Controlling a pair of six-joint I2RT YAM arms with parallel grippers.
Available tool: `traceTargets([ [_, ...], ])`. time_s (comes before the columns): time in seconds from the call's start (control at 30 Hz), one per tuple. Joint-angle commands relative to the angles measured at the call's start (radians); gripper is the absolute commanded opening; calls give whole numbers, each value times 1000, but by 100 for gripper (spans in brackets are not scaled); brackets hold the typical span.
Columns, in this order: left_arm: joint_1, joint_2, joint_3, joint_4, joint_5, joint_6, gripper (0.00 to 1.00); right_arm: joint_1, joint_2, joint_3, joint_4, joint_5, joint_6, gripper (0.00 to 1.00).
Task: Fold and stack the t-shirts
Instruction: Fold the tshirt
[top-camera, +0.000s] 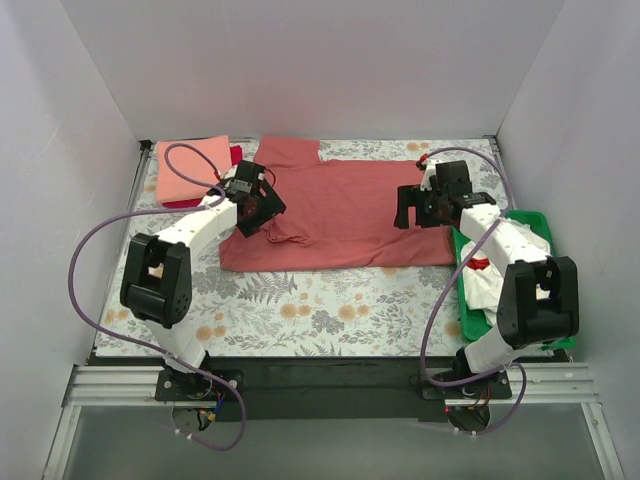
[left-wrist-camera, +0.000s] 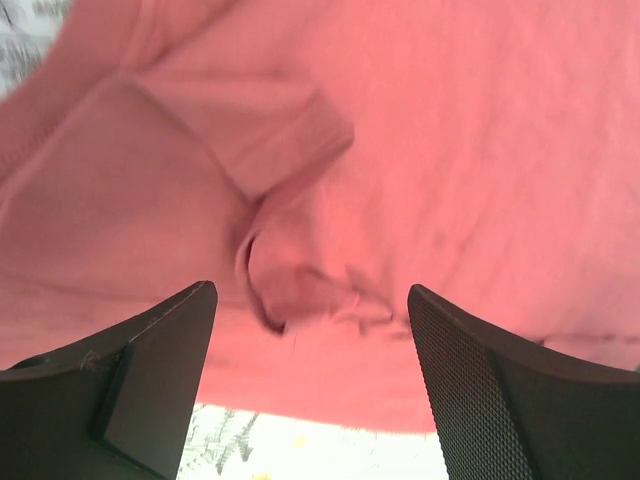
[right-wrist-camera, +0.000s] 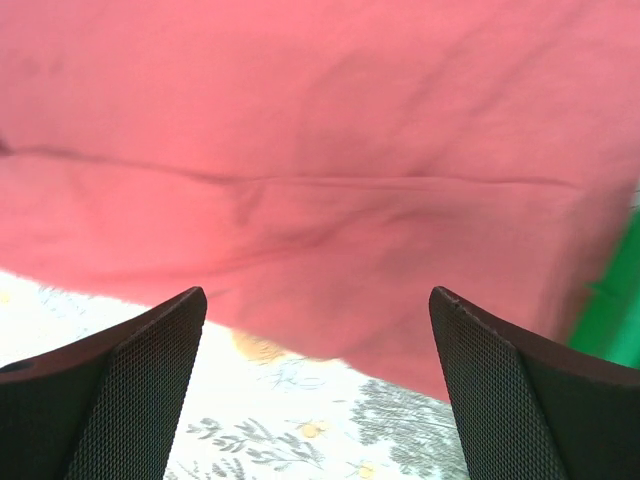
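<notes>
The red shirt (top-camera: 340, 215) lies long, left to right. Left fingers (left-wrist-camera: 150, 390) and right fingers (right-wrist-camera: 120, 400), wide open and empty, hang over each end.

Built as a left arm (top-camera: 190, 232) and a right arm (top-camera: 500, 238) of rounded white shells, broken up by boxy black joint housings with small pale cut-outs, and bolted on black bases (top-camera: 195, 385) at the near edge of the counter. Trailed by a thin purple cable (top-camera: 74, 272) looping wide beside each arm. Tipped with a black left gripper (left-wrist-camera: 312, 385) and right gripper (right-wrist-camera: 318, 390), the fingers (right-wrist-camera: 540, 400) wedge-shaped and mostly faced with fine dotted mesh, one left finger (left-wrist-camera: 150, 395) smooth and grey.
</notes>
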Motion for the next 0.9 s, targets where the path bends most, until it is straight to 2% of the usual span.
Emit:
traceTargets([
  [0.0,-8,-96,-86,69,116,-10,77,25,-53,-113,65,-135,11,98],
  [0.2,-10,-83,-146,69,124,-13,77,28,-67,-206,97,-116,46,98],
  [0.43,-11,-18,-137,99,185,-18,76,28,-50,-213,100,-81,57,98],
  [0.53,-13,9,-129,123,202,-24,58,27,-42,-215,100,-66,62,98],
  [0.57,-13,17,-118,131,202,-24,47,26,-41,-215,100,-67,63,98],
  [0.63,-13,42,-97,132,202,-23,36,26,-38,-214,99,-63,63,98],
  [0.67,-11,65,-86,134,208,-24,27,26,-38,-214,99,-60,63,98],
  [0.7,-13,74,-66,131,214,-23,8,28,-39,-215,99,-55,62,98],
  [0.73,-13,85,-57,132,219,-21,0,27,-39,-214,99,-52,60,98],
  [0.87,-13,109,-22,134,219,-19,0,26,-42,-217,96,-40,62,98],
])
